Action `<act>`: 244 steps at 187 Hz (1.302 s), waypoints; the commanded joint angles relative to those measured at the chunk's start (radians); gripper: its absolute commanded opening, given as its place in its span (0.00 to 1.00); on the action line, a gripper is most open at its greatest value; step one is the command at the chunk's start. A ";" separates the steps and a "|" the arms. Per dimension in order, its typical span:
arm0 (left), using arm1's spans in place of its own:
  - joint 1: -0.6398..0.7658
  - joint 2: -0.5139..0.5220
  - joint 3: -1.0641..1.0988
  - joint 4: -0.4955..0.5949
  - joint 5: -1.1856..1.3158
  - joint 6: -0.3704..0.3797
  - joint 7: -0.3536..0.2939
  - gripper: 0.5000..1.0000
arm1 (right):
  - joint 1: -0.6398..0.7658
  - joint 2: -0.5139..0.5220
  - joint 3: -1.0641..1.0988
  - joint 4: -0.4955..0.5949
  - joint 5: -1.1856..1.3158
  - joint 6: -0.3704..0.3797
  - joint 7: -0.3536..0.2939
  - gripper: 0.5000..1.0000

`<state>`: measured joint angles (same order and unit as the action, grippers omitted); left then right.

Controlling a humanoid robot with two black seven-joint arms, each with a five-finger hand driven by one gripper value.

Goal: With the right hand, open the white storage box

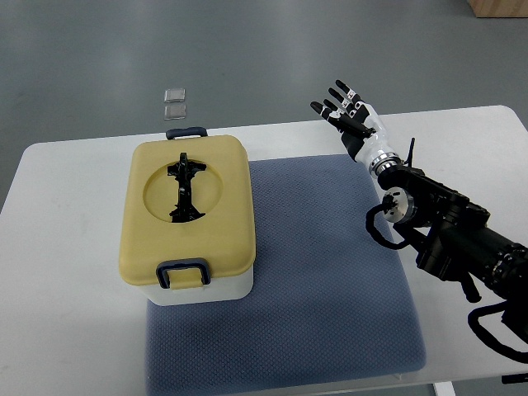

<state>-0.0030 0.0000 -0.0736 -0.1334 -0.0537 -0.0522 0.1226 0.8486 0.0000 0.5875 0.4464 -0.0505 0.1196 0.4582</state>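
A white storage box [206, 289] with a yellow lid [186, 210] stands on the left part of a blue-grey mat [330, 289]. The lid is shut. A black folding handle [183, 187] lies in a round recess on top. A dark blue latch [183, 272] sits at the near edge and another [186, 131] at the far edge. My right hand [346, 111] is raised to the right of the box, well apart from it, fingers spread and empty. Its black arm [445, 227] comes in from the right edge. The left arm is out of view.
The white table [66, 330] ends close behind the box. Two small clear squares [174, 102] lie on the grey floor beyond the far edge. A cardboard corner [499, 8] shows at the top right.
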 commanded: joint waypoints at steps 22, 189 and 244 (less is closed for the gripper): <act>0.001 0.000 0.000 0.000 0.000 0.000 -0.001 1.00 | 0.001 0.000 0.000 0.000 0.000 0.000 0.001 0.86; 0.000 0.000 0.000 -0.003 0.000 0.000 -0.001 1.00 | 0.010 0.000 0.000 -0.002 0.001 -0.018 0.004 0.86; 0.000 0.000 -0.002 -0.003 0.000 0.000 -0.001 1.00 | 0.015 -0.023 -0.020 0.001 -0.015 -0.017 0.004 0.86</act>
<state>-0.0031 0.0000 -0.0748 -0.1365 -0.0537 -0.0521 0.1212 0.8598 -0.0017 0.5802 0.4449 -0.0563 0.1019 0.4617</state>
